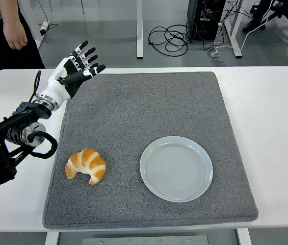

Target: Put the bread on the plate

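Bread (86, 165) is a croissant, lies on the grey mat (149, 112) at its near-left part, near the mat's left edge, not on the plate (176, 168). Plate sits to its right on the same mat, apart from it with bare mat between, and is empty. Task not started by the look of it.

Left hand (77, 67) is over the mat's far-left corner, fingers spread apart, holding nothing, well apart from the bread. Right hand not in view.

Risks, as judgement: the bread is curved and probably soft and flaky, so a hard squeeze could crush or tear it, and a shallow pinch on one horn could let it rotate or drop. It sits close to the mat's left edge, so a sideways nudge on approach could push it off onto the bare desk (266, 117). The forearm lies just left of the bread, so sweeping the wrist back could bump it. A low carry could clip the plate's rim and slide the plate, since nothing pins it.

Room: mat between bread and plate is open, so a straight path right is free. Far half of the mat is bare, plenty of space to lift over. Plate is near the mat's front edge but not at it. A person (6, 30) stands at the far-left, beyond the desk, close to the hand's side.
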{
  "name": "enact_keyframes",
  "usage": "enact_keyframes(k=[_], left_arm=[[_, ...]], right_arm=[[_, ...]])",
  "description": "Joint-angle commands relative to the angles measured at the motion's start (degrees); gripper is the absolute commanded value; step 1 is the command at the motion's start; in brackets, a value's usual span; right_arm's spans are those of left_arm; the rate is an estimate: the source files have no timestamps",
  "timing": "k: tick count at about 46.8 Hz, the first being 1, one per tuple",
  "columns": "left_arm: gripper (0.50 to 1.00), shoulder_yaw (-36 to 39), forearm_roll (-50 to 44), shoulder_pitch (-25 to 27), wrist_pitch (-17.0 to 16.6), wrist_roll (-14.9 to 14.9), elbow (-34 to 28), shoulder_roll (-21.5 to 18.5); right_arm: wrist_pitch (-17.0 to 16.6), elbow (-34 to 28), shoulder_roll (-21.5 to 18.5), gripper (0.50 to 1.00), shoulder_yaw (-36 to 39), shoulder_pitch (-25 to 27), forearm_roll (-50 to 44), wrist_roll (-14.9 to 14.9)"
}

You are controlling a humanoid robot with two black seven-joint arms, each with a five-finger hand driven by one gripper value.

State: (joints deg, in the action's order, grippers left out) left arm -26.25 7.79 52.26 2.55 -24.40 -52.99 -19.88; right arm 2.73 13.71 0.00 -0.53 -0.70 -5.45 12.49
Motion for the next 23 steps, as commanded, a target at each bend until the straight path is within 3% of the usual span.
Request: enact_keyframes(k=[1,9,17,23], left_arm=[[0.966,0.5,0.2,1.08,-2.8,0.31,-7.28,-3.75],[0.951,3.13,1.61,4.94,-7.29,1.81,-17.75,-10.61],[0.939,13.41,4.42,12.59,-10.98,3.56,-24.87,-15.88],[0.937,21.84,4.42,19.36,-11.69,4.88,-28.57,-19.4]], right_arm=[[-0.01,0.0,0.0,1.0,0.0,-0.01,0.0,-0.01],[-0.01,0.0,0.0,1.0,0.09,-0.01,0.0,-0.01],[-0.01,0.0,0.0,1.0,0.09,-0.01,0.0,0.08],[-0.01,0.0,0.0,1.0,0.09,-0.01,0.0,0.08]])
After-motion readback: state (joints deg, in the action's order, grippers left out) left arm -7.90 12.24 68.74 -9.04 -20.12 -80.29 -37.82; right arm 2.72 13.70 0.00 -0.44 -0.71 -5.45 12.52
